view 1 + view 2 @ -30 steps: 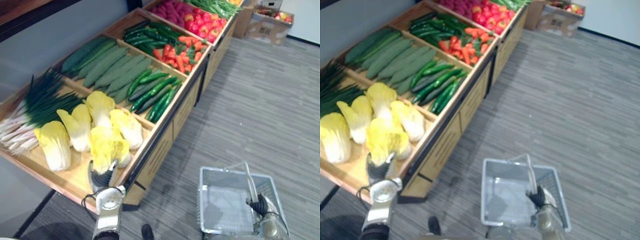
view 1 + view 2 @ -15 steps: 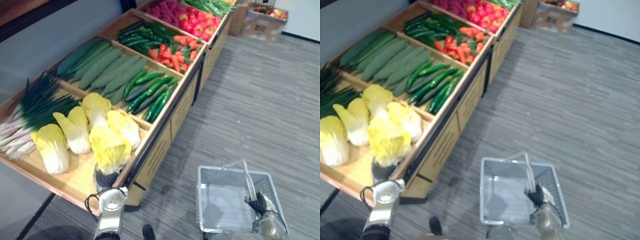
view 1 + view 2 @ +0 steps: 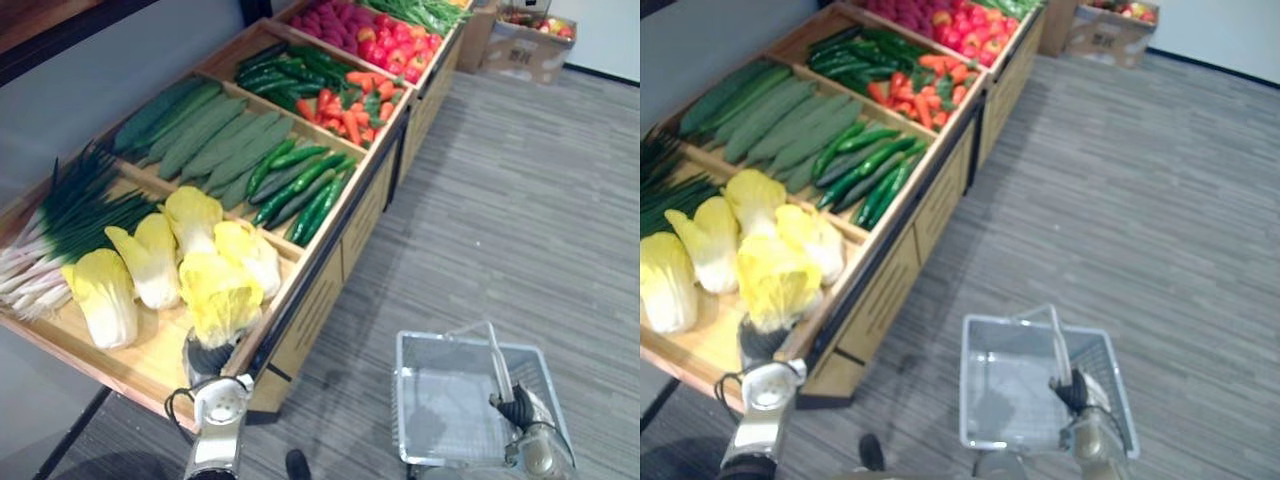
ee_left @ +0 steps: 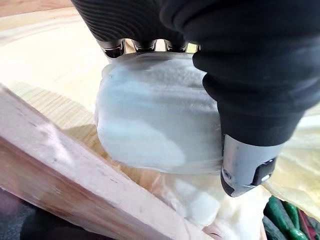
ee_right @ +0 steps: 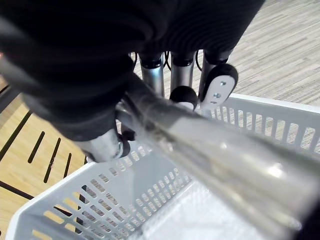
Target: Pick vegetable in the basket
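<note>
So the left hand (image 3: 205, 357) is gripping a napa cabbage (image 3: 218, 296) by its white base, with the yellow leafy end pointing up. In the left wrist view the fingers (image 4: 135, 46) are curling over the top of that pale base (image 4: 155, 125) and the thumb (image 4: 247, 165) is pressing in from the other side, so it's a proper wrap-around grip. The cabbage is sitting over the near right corner of its bin, just beside the front rail of the wooden stand (image 3: 322, 290). The other cabbages (image 3: 150, 260) are lying to its left and just beyond it, with spring onions (image 3: 60, 215) further left. Going farther along the stand, big green gourds (image 3: 210, 135), cucumbers (image 3: 300, 185) and carrots (image 3: 350, 110) are filling the next bins.

Over on the near right, the right hand (image 3: 515, 408) is holding the grey basket (image 3: 450, 340) by its handle (image 5: 220, 165), fingers wrapping round the bar. The basket is hanging over the grey floor, well apart from the cabbage. A cardboard box (image 3: 525, 50) is sitting at the far end.
</note>
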Controlling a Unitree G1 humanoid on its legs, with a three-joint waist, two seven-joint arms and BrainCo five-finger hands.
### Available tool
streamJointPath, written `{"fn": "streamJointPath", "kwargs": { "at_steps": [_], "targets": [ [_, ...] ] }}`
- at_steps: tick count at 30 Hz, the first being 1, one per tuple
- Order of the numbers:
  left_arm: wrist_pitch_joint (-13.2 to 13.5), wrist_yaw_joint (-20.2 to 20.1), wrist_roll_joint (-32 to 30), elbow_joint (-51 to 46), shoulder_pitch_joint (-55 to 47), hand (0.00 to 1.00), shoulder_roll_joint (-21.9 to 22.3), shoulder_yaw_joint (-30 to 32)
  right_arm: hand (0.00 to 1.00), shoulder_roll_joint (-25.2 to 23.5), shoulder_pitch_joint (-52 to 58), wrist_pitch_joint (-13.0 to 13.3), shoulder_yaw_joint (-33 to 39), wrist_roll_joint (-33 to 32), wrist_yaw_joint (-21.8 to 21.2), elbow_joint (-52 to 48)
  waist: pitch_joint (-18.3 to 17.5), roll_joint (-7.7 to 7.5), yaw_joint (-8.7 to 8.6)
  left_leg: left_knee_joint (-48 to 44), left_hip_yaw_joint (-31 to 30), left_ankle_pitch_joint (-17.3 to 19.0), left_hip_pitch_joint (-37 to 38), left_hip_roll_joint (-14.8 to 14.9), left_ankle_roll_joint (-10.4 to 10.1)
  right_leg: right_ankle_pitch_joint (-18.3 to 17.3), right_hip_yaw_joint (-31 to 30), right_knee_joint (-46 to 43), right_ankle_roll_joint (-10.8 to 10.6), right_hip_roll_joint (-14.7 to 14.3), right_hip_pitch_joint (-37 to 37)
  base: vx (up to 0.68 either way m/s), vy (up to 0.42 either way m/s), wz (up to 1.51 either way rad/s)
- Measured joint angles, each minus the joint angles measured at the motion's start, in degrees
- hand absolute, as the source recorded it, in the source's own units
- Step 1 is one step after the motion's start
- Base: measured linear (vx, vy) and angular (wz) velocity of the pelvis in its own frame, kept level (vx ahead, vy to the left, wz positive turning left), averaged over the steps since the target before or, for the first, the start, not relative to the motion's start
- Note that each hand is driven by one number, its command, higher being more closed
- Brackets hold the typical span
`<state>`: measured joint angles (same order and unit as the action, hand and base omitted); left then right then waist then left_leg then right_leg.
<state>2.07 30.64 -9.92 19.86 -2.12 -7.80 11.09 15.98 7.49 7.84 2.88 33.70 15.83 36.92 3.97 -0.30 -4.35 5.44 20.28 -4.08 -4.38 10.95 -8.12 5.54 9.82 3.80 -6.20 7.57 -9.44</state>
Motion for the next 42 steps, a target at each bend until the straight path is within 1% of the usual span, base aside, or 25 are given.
{"fn": "streamJointPath", "kwargs": {
  "at_steps": [4,7,8,11,13,14,16,18,21,23,24,25,29,30,32,35,37,38,40,42],
  "targets": [
    [0.25,-0.12,-0.48,-4.81,-1.17,1.00,1.06,0.01,1.00,-0.03,0.07,0.00,0.01,0.00,0.00,0.01,-0.11,0.19,-0.02,0.00,-0.36,0.01,0.75,0.00,0.00,-0.02,0.45,0.02,-0.02,0.07,0.97,0.00,-0.002,0.02],
    [0.44,-0.17,-3.93,-13.58,-3.70,1.00,1.09,0.18,1.00,-0.03,-0.12,0.01,0.08,0.00,0.00,0.01,-0.27,0.47,0.06,0.02,-0.44,-0.01,0.75,-0.04,0.03,-0.03,0.50,-0.08,-0.04,0.17,0.99,0.00,0.000,0.00],
    [0.83,-0.32,-5.44,-17.81,-4.96,1.00,1.09,0.37,1.00,-0.03,-0.11,0.00,0.24,0.00,-0.01,0.02,-0.36,0.62,0.09,0.03,-0.44,-0.01,0.77,-0.05,0.02,-0.03,0.47,-0.09,-0.04,0.19,1.00,0.00,0.000,0.00],
    [2.50,-1.01,-8.37,-23.39,-6.24,1.00,0.87,0.59,1.00,0.16,-0.28,0.00,0.93,-0.01,-0.17,0.19,-0.72,1.19,0.62,0.03,-0.46,-0.01,1.02,-0.05,0.03,-0.02,0.46,-0.08,-0.06,0.19,1.30,0.00,0.000,0.00],
    [2.93,-2.23,-9.78,-26.57,-6.65,1.00,0.88,0.38,1.00,1.37,-0.91,0.00,0.90,-0.01,-0.45,0.58,-0.98,1.53,1.40,0.13,-0.47,-0.01,1.55,-0.05,0.02,-0.02,0.47,-0.05,-0.06,0.19,1.87,0.00,0.000,0.00],
    [3.03,-2.40,-11.18,-28.37,-6.77,1.00,0.81,0.37,1.00,2.31,-1.78,0.00,0.90,-0.01,-0.64,0.89,-1.07,1.63,1.42,0.23,-0.53,-0.01,1.58,-0.06,0.02,-0.02,0.49,-0.05,-0.06,0.20,1.95,0.00,0.000,0.00],
    [3.64,-2.91,-11.55,-30.59,-7.00,1.00,0.63,0.22,1.00,3.50,-3.34,0.00,0.86,0.00,-1.04,1.76,-1.11,1.70,1.49,0.24,-0.65,-0.08,1.58,-0.06,0.10,0.03,0.54,-0.05,-0.12,0.21,2.04,-0.01,-0.007,0.03],
    [5.03,-4.39,-11.67,-34.10,-8.63,1.00,-1.05,-1.80,1.00,5.04,-5.22,-0.04,0.51,-0.01,-1.75,2.32,-1.31,1.86,1.57,0.23,-0.81,-0.14,1.65,-0.08,0.18,0.06,0.68,-0.04,-0.16,0.25,2.25,-0.01,-0.010,0.04],
    [6.68,-6.61,-11.67,-36.64,-9.67,1.00,-3.82,-5.19,1.00,6.56,-6.90,-0.14,-1.00,-0.03,-2.53,2.70,-1.39,1.94,1.65,0.13,-1.18,-0.20,1.82,-0.15,0.25,0.09,0.84,0.05,-0.19,0.33,2.73,0.00,-0.009,0.06],
    [8.20,-9.00,-11.53,-38.20,-9.60,1.00,-5.45,-7.88,1.00,7.27,-9.28,-0.15,-2.69,-0.10,-2.77,3.61,-1.49,1.92,1.65,0.05,-1.21,-0.28,1.83,-0.25,0.36,0.19,0.81,0.05,-0.30,0.42,2.75,0.00,0.000,0.00],
    [9.31,-10.28,-11.16,-38.49,-9.36,1.00,-6.65,-10.52,1.00,7.76,-11.17,-0.19,-4.14,-0.18,-3.27,4.35,-1.52,1.98,1.66,0.05,-1.14,-0.38,1.84,-0.35,0.50,0.30,0.74,0.09,-0.44,0.51,2.75,0.00,0.000,0.00],
    [9.66,-10.98,-10.76,-38.62,-9.27,1.00,-7.00,-11.77,1.00,7.87,-11.93,-0.28,-4.64,-0.32,-3.67,4.51,-1.54,1.99,1.66,0.05,-1.09,-0.41,1.85,-0.40,0.53,0.34,0.69,0.11,-0.49,0.54,2.74,-0.01,0.002,-0.05],
    [10.85,-14.24,-8.26,-38.85,-8.10,1.00,-8.20,-22.38,1.00,7.99,-17.01,-0.92,-8.18,-2.41,-4.88,4.61,-1.55,2.01,1.76,0.05,-0.16,-0.46,2.23,-0.57,0.61,1.11,-0.28,0.70,-0.41,0.56,2.72,-0.01,0.000,-0.11],
    [11.29,-15.76,-7.76,-38.34,-7.13,1.00,-8.13,-25.88,1.00,7.98,-18.44,-1.25,-8.63,-2.76,-4.91,4.61,-1.57,2.03,1.78,0.05,0.10,-0.49,2.34,-0.62,0.65,1.42,-0.57,0.99,-0.37,0.56,2.77,-0.02,-0.003,-0.11],
    [11.38,-16.82,-5.98,-36.52,-5.81,1.00,-7.70,-28.45,1.00,7.98,-20.13,-1.48,-9.17,-2.76,-5.07,4.51,-1.58,2.05,1.77,0.05,0.85,-0.51,2.62,-0.65,0.68,1.82,-1.07,1.28,-0.35,0.52,2.69,-0.02,-0.005,-0.15],
    [11.11,-18.50,-5.88,-32.81,-4.07,1.00,-5.93,-31.23,1.00,8.00,-21.07,-1.54,-9.78,-3.51,-5.33,3.57,-1.63,2.13,1.42,0.05,1.18,-0.55,2.80,-0.71,0.73,1.98,-1.62,1.35,-0.40,0.53,2.66,-0.02,-0.007,-0.09],
    [10.95,-19.61,-5.64,-30.72,-3.88,1.00,-4.88,-33.21,1.00,8.00,-20.93,-1.98,-9.96,-4.99,-6.50,1.54,-1.63,2.13,1.33,0.05,1.57,-0.55,3.00,-0.75,0.73,2.06,-2.09,1.35,-0.42,0.52,2.58,-0.01,-0.008,-0.10],
    [10.67,-20.28,-4.17,-29.36,-3.84,1.00,-4.13,-34.66,1.00,7.99,-20.80,-2.20,-9.99,-5.13,-6.90,-0.01,-1.63,2.13,1.27,0.05,1.92,-0.54,3.18,-0.75,0.73,2.08,-2.42,1.35,-0.42,0.49,2.54,0.00,-0.008,-0.17],
    [9.84,-21.60,-3.77,-26.24,-3.71,1.00,-2.87,-36.11,1.00,8.03,-20.57,-2.28,-9.97,-6.05,-7.73,-2.95,-1.63,2.14,1.13,0.06,2.68,-0.42,3.61,-0.76,0.74,2.14,-3.08,1.37,-0.44,0.43,2.46,0.00,-0.010,-0.17],
    [9.28,-22.36,-3.77,-20.97,-2.49,1.00,-0.94,-37.19,1.00,8.69,-18.81,-2.39,-9.88,-7.45,-8.71,-6.89,-1.65,2.07,1.02,0.06,2.89,-0.42,3.61,-0.77,0.74,2.14,-3.42,1.36,-0.44,0.41,2.25,-0.01,-0.013,-0.07]
  ]
}}
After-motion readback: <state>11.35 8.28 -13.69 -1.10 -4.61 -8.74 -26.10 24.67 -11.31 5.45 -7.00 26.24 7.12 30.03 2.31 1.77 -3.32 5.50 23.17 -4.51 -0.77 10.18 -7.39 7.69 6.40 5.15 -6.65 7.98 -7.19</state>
